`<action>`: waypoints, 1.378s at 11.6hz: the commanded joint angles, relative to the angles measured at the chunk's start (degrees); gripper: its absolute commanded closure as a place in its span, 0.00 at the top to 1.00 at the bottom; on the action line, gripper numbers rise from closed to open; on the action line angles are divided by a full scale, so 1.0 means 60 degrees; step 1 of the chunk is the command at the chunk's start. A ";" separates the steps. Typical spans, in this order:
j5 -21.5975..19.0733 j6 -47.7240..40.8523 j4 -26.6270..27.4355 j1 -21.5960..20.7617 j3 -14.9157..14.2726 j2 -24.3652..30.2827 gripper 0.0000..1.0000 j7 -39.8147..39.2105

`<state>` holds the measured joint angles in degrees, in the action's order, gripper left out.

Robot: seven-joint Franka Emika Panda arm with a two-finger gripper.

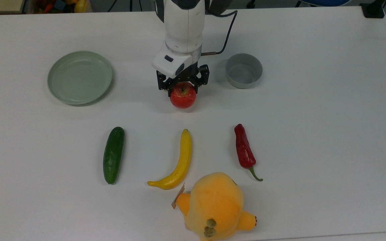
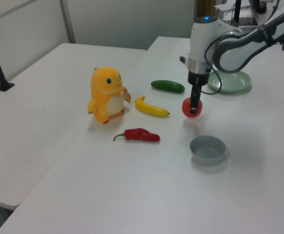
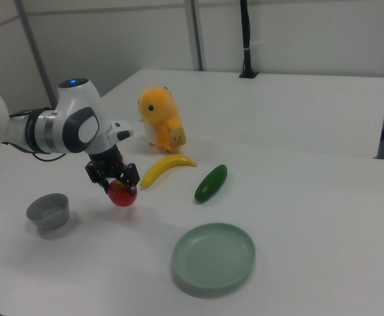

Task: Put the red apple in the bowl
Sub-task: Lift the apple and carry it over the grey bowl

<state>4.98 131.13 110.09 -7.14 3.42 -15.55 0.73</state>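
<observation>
The red apple [image 1: 183, 96] [image 2: 192, 107] [image 3: 122, 194] hangs a little above the white table, its shadow showing beneath it in the left view. My gripper [image 1: 182, 87] [image 2: 195, 103] [image 3: 117, 184] comes down from above and is shut on the red apple, black fingers on either side. The grey bowl [image 1: 244, 70] [image 2: 208, 149] [image 3: 48, 212] stands empty on the table. It is to the right of the apple in the top view, nearer the camera in the left view, and left of the apple in the right view.
A pale-green plate [image 1: 79, 77] [image 2: 232, 82] [image 3: 213, 255] lies on the top view's left. In front of the apple lie a cucumber [image 1: 113, 154], a banana [image 1: 178, 163] and a red chili pepper [image 1: 244, 151]. An orange plush toy [image 1: 214, 206] sits near the table's front edge.
</observation>
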 commanded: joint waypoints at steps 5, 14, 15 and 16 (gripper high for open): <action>-0.0024 -0.2266 -0.0096 -0.0054 -0.0349 0.2705 0.04 0.0215; -0.1489 -0.4306 -0.0492 -0.0844 -0.0396 0.4086 0.05 -0.0021; -0.1605 -0.4292 -0.0492 -0.0875 -0.0119 0.4072 0.06 0.0024; -0.1665 -0.4277 -0.0477 -0.0933 0.0174 0.4043 0.06 0.0024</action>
<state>-3.55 106.65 107.21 -11.72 1.69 8.45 0.48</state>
